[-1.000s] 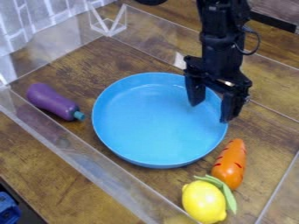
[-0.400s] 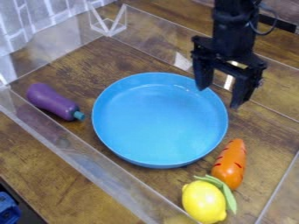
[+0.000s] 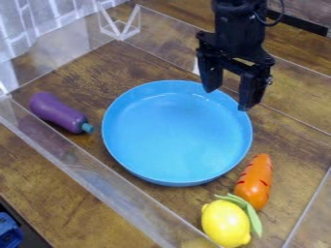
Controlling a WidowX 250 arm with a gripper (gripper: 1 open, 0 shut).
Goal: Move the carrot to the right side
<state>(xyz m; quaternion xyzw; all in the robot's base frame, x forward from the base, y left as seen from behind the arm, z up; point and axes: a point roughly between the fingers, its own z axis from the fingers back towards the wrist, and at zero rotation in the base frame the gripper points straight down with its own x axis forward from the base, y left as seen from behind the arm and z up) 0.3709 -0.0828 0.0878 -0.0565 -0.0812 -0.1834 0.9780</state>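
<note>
- Black tool [image 3: 230,85]: jaws spread wide, empty, pointing down over far rim of round blue plastic plate [image 3: 155,145].
- Small orange toy carrot [image 3: 254,180]: on wooden counter [image 3: 142,63], below tool in frame, beside plate's rim, touching yellow toy lemon [image 3: 225,222].

carrot [image 3: 254,181]: small, orange, dark grooves, lying tilted
place: on my bench, touching the blue plate's [image 3: 130,155] right rim

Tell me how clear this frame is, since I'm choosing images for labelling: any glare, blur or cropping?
Camera view, the only one: soft and low in detail overall. Pale glare streaks the clear walls and the wooden table. The blue plate has a mild sheen. The gripper looks slightly smeared, jaws open. The carrot is readable; the lemon nearly touches the bottom edge.
</note>
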